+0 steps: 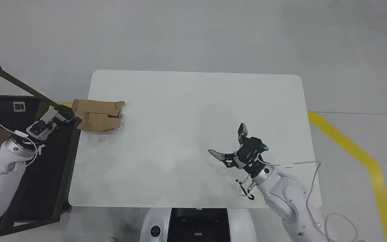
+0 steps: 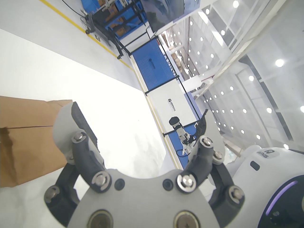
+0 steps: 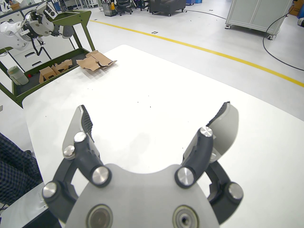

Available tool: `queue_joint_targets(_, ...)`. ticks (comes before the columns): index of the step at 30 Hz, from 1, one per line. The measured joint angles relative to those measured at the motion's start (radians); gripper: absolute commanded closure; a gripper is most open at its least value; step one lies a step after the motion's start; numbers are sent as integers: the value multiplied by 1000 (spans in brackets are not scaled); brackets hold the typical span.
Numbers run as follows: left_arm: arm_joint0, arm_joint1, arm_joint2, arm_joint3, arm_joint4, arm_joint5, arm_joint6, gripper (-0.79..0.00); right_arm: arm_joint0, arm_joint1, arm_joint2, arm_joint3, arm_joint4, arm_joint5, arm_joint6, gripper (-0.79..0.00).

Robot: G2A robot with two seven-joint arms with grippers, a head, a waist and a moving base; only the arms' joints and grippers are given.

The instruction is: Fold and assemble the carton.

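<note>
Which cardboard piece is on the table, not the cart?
The larger flattened carton at the table edge; the smaller cardboard pieces lie on the green cart shelf.

The top view looks steeply down on the whole table [image 1: 199, 91] from above the arms. We see each wrist view set close behind its own fingers, the left gripper [image 2: 137, 110] tilted up into the room and the right gripper [image 3: 154, 106] facing low across the tabletop into the room. We find the carton [image 1: 100, 116] in all three views: close in the left wrist view, far across the table in the right.
</note>
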Motion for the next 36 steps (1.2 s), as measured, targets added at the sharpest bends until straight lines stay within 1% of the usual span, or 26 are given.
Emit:
queue_joint_targets(11,-1,0,2,-2,1,1,-1,-785,0,0,0,0,0,0,0,-785)
queue_joint_targets(14,2,-7,7,-24,-10,45,16,-785,0,0,0,0,0,0,0,-785)
queue_joint_targets(17,-6,-17,-7,-3,-72,84,56,-785,0,0,0,0,0,0,0,-785)
queue_joint_targets(19,-11,-22,-27,29,-142,104,50,-785,0,0,0,0,0,0,0,-785)
queue_joint_targets(22,-25,-25,-57,94,-169,120,23,-785,0,0,0,0,0,0,0,-785)
queue_joint_targets(25,-40,-32,-64,153,-177,149,6,-785,0,0,0,0,0,0,0,-785)
queue_joint_targets(28,-65,-48,-41,214,-206,189,-1,-785,0,0,0,0,0,0,0,-785)
queue_joint_targets(32,-108,-76,11,289,-219,207,-15,-785,0,0,0,0,0,0,0,-785)
queue_joint_targets(36,-182,-106,75,392,-166,236,-3,-785,0,0,0,0,0,0,0,-785)
